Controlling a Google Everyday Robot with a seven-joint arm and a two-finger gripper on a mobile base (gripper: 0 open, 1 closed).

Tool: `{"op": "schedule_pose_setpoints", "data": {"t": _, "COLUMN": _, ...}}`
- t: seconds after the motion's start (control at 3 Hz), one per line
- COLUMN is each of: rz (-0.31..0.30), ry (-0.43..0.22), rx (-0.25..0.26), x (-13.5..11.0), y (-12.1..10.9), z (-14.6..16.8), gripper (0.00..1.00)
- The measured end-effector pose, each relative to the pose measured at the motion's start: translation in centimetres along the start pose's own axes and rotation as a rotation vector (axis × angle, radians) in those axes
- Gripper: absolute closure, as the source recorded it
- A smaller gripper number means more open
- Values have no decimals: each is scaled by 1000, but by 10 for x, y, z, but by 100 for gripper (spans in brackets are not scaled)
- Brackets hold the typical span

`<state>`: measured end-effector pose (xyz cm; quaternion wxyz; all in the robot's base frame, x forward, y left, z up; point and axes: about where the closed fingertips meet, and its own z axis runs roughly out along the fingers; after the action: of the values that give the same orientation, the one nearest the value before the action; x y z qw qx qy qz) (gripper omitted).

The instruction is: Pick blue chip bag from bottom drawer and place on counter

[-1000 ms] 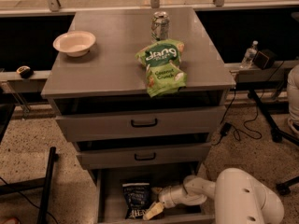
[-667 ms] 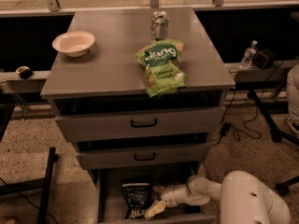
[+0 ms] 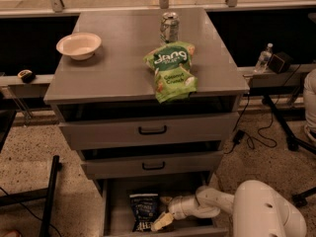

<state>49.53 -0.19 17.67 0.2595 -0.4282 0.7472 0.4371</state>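
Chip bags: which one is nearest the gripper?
The blue chip bag in the bottom drawer, with the gripper close beside it. The green bag lies up on the counter, near the can.

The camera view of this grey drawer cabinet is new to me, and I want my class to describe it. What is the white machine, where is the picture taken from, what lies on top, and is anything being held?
The white shape at the lower right is a robot arm on a mobile base. Its two-finger gripper reaches down into the open bottom drawer.

There is only one camera view. It looks down on the front of the cabinet from above, and where the camera is mounted is not known.

On the counter are a pale bowl at the left, a drink can at the back and a green snack bag near the front edge.

In the bottom drawer lies the blue chip bag. The gripper sits right beside it, on its right side. The bag is not lifted, and I cannot tell whether it is gripped yet.
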Motion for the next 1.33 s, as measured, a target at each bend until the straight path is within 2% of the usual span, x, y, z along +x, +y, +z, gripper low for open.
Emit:
{"op": "schedule_pose_setpoints", "data": {"t": 0.33, "rz": -14, "ry": 20, "rx": 50, "x": 10, "y": -15, "z": 4, "gripper": 0}}
{"op": "schedule_pose_setpoints", "data": {"t": 0.67, "rz": -26, "ry": 6, "rx": 59, "x": 12, "y": -23, "z": 10, "gripper": 17}}
{"op": "schedule_pose_setpoints", "data": {"t": 1.33, "rz": -31, "ry": -34, "rx": -51, "x": 23, "y": -22, "z": 46, "gripper": 64}}
